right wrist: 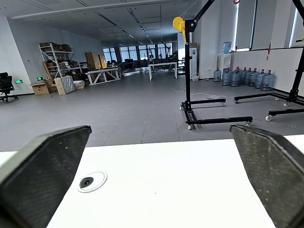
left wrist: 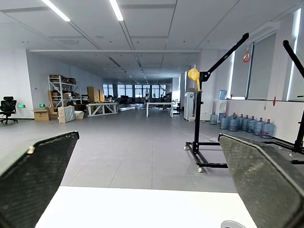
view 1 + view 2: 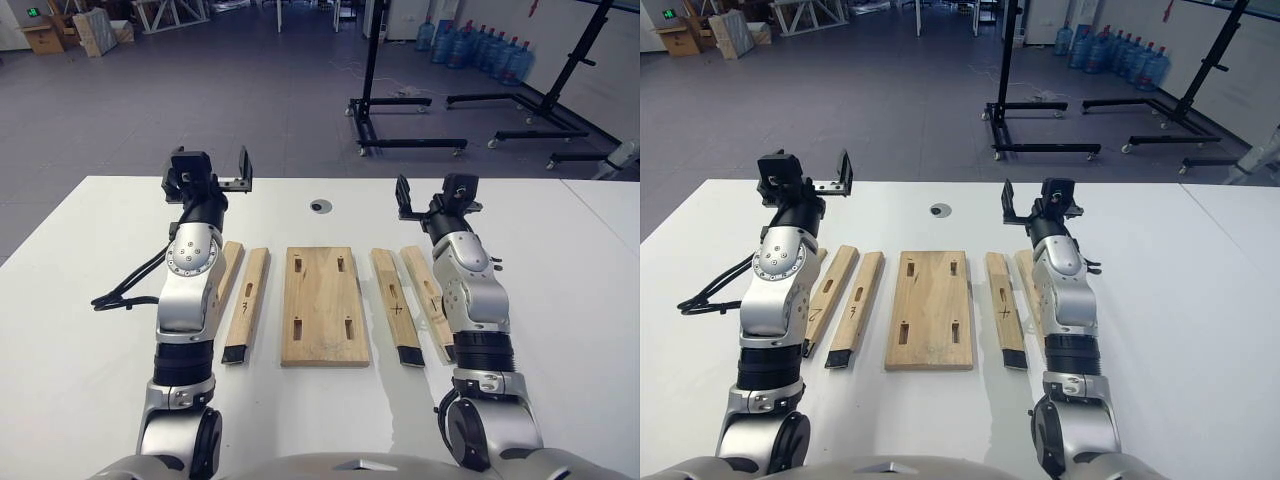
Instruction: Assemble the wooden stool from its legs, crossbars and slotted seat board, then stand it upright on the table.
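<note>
Left eye view: the slotted seat board (image 3: 324, 305) lay flat at mid-counter (image 3: 560, 300), slots up, long axis running near to far. Two wooden bars (image 3: 246, 305) lay on its left and two more (image 3: 395, 305) on its right. All four ran parallel to the board, the inner pair showing dark tips at the near end. The left end effector (image 3: 212, 170) and right end effector (image 3: 432, 195) hovered released and empty past the bars' far ends.

Left wrist view: both pads (image 2: 33, 180) stood wide apart with bare counter between them.

Right wrist view: its pads (image 1: 42, 166) were equally spread, and a cable grommet (image 1: 91, 181) lay ahead.

Nothing seemed joined yet, so a first pick looked due. It would go best with the fingers brought down across a bar's narrow width, near its middle, so the bar would lift level and its end could meet a slot squarely.
</note>
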Robot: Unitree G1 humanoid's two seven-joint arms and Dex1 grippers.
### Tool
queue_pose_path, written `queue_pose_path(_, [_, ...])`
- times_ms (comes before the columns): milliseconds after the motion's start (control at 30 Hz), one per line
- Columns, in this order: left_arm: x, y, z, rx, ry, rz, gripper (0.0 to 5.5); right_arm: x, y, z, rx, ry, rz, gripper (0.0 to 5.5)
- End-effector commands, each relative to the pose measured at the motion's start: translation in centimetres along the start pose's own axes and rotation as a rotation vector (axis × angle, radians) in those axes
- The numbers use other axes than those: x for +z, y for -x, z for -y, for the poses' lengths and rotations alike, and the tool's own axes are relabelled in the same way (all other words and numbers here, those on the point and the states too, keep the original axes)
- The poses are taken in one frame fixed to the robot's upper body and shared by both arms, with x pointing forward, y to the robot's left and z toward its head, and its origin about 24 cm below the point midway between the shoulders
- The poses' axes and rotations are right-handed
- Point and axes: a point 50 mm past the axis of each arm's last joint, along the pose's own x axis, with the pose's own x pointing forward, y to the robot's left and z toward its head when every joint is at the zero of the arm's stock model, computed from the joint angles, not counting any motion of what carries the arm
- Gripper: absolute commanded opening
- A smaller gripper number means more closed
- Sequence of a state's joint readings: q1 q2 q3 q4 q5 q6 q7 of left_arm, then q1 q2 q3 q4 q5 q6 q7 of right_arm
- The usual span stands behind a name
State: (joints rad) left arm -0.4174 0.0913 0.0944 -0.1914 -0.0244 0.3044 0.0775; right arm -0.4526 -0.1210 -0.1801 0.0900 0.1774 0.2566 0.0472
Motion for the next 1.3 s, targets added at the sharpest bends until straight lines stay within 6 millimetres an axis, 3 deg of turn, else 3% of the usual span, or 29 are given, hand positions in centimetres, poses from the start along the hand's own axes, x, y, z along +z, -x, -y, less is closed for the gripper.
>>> queue_pose_path(33, [0.3,-0.3,-0.1,0.004,-0.014,0.006,5.40,0.7,-0.4,0.0,-0.004,0.001,0.025,5.38])
queue_pose_path(467, [0.3,-0.4,-0.5,0.034,0.044,-0.009,5.40,1.2,-0.5,-0.1,0.015,-0.014,0.024,5.38])
queue_pose_path(500, [0.7,-0.2,-0.9,0.026,0.042,-0.006,5.40,2.2,-0.5,0.6,0.038,0.010,0.025,5.38])
queue_pose_path(567, [1.4,0.9,-2.2,-0.014,-0.005,-0.007,5.40,4.5,-0.4,3.9,0.069,0.160,-0.049,5.38])
queue_pose_path(633, [1.4,2.6,-3.9,-0.027,-0.019,-0.061,5.40,5.0,1.2,8.4,0.121,0.315,-0.281,5.38])
queue_pose_path(733, [0.3,4.2,-4.8,0.020,0.048,-0.154,5.40,2.7,4.0,12.7,0.135,0.288,-0.563,5.38])
queue_pose_path(833, [-0.4,4.4,-4.4,0.040,0.086,-0.197,5.40,-0.8,5.6,14.5,0.126,0.224,-0.690,5.38])
queue_pose_path(967, [-0.5,4.2,-3.8,0.035,0.086,-0.207,5.40,-3.4,5.8,13.8,0.173,0.177,-0.713,5.38])
queue_pose_path(1300, [-0.6,4.0,-3.8,0.042,0.081,-0.206,5.40,-7.2,5.6,12.9,0.165,0.225,-0.766,5.38])
